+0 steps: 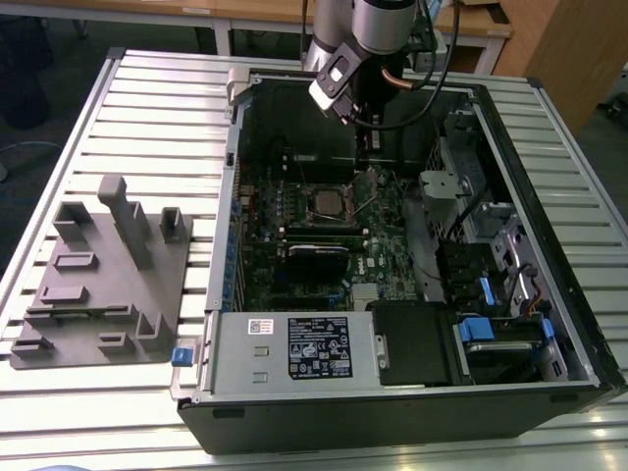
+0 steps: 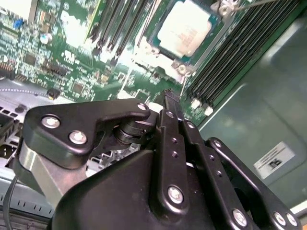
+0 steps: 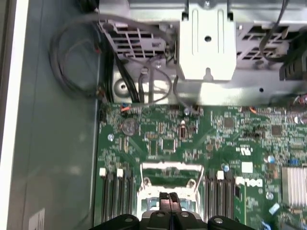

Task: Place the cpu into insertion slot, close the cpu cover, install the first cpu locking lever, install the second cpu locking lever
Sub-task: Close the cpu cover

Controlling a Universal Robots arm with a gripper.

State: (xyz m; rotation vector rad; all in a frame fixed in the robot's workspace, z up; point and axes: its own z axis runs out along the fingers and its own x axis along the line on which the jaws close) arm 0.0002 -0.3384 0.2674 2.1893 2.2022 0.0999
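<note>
The cpu point(image 2: 184, 26), a pale silvery square, lies in the insertion slot point(image 2: 153, 48) on the green board; in the exterior view the cpu point(image 1: 327, 201) sits mid-board inside the open computer case. The cpu cover point(image 3: 165, 166), a thin silvery frame, appears tipped up off the slot, standing at the side of the slot toward the exterior view's right point(image 1: 369, 191). My gripper point(image 3: 169, 197) hangs just above the slot's edge by the cover, its two black fingers pressed together with nothing visible between them. In the second wrist view the gripper point(image 2: 169, 96) tip points at the board beside the cpu.
Long black memory slots point(image 2: 230, 52) flank the socket. A metal drive cage point(image 3: 206, 43) and loose cables point(image 3: 144, 81) lie past the board. A power supply box point(image 1: 294, 348) fills the case's near end. A grey holder block point(image 1: 103, 285) rests on the slatted table at the exterior view's left.
</note>
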